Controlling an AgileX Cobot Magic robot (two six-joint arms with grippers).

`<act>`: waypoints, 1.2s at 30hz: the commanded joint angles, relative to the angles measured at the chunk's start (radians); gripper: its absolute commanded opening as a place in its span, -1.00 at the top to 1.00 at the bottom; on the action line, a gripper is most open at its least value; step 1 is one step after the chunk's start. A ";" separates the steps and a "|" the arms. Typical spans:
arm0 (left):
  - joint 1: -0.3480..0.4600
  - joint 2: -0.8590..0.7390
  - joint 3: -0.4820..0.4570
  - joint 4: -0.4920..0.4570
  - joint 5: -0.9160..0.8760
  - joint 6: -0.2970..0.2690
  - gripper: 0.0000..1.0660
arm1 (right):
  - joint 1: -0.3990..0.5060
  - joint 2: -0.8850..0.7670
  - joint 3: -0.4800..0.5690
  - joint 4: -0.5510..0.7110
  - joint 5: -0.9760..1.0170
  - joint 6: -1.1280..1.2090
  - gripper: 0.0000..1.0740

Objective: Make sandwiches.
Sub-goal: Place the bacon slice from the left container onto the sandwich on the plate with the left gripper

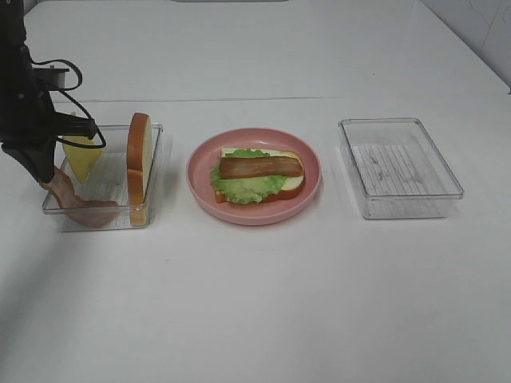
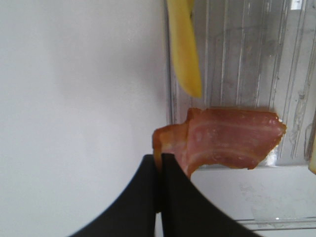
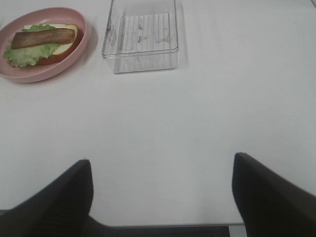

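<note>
The left gripper (image 2: pixel 159 162) has its two black fingers pressed flat together on one end of a bacon strip (image 2: pixel 222 138), with no gap showing between them. The strip trails away from the pinch down into the left tray (image 1: pixel 112 128), with its free end low inside (I can't tell whether it is clear of the floor). Just beside it in the same tray a yellow cheese slice (image 2: pixel 183 49) leans up on edge, and a bread slice (image 1: pixel 138 163) stands upright against the wall nearer the plate.

Further out, in the middle of the table (image 1: pixel 255 319), the pink plate (image 1: pixel 255 217) carries the half-built sandwich (image 1: pixel 257 177): bread at the bottom, ruffled lettuce (image 1: pixel 243 189) over it, and one bacon piece (image 1: pixel 261 166) lying across the top. Beyond that the right tray (image 1: pixel 399 209) holds nothing I can see. The right gripper (image 3: pixel 162 165) hangs over bare table well short of that tray, jaws wide apart and holding nothing.

To my eye the step in hand is fetching a second bacon layer. The next move calls for lifting the strip over the tray wall without snagging the cheese or tipping the bread, then carrying it across to the plate. It should land flat alongside the first piece. Cheese and the closing bread are yet to go on.
</note>
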 commanded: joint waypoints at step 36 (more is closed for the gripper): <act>-0.077 -0.416 -0.104 -0.055 0.107 -0.016 1.00 | 0.000 -0.033 0.005 0.000 -0.008 -0.017 -0.40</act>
